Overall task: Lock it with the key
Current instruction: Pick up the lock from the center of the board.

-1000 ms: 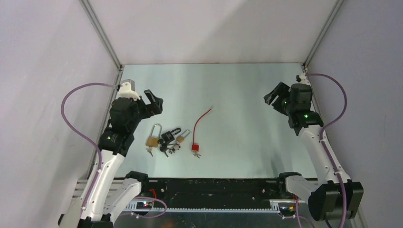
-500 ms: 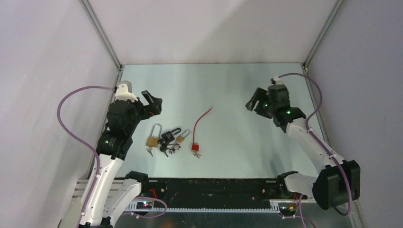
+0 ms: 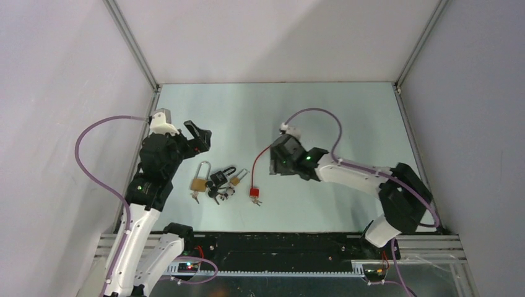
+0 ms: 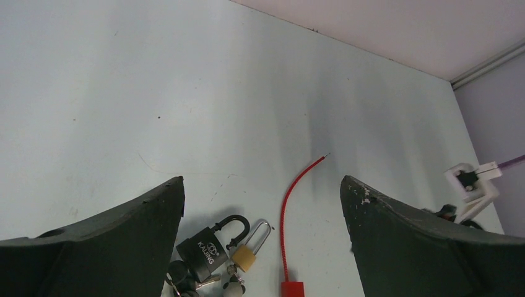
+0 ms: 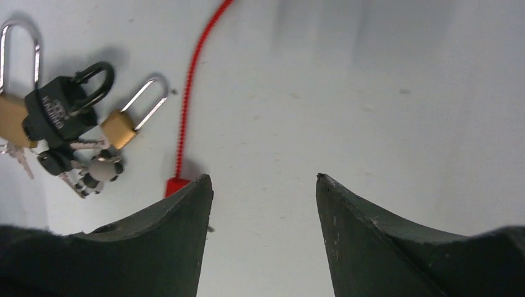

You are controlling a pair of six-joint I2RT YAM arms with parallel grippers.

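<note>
Several padlocks lie left of centre: a large brass one (image 3: 199, 179), a black one (image 3: 220, 177) with its shackle open, a small brass one (image 3: 236, 179), and a bunch of keys (image 3: 216, 194) by them. A red cable lock (image 3: 254, 192) lies to their right, its cable running up. My left gripper (image 3: 199, 137) is open and empty above and behind the locks; its view shows the black padlock (image 4: 207, 249) and the red cable (image 4: 291, 198) between its fingers. My right gripper (image 3: 273, 164) is open and empty, just right of the red cable; its view shows the cable (image 5: 186, 105) and the keys (image 5: 93, 170).
The table (image 3: 334, 124) is walled by grey panels on three sides. A black rail (image 3: 278, 244) runs along the near edge between the arm bases. The right arm (image 3: 359, 176) stretches across the table's right half, its purple hose looping above it.
The right arm has swung from the far right to the middle of the table, ending beside the red cable lock. The left arm has barely moved.
</note>
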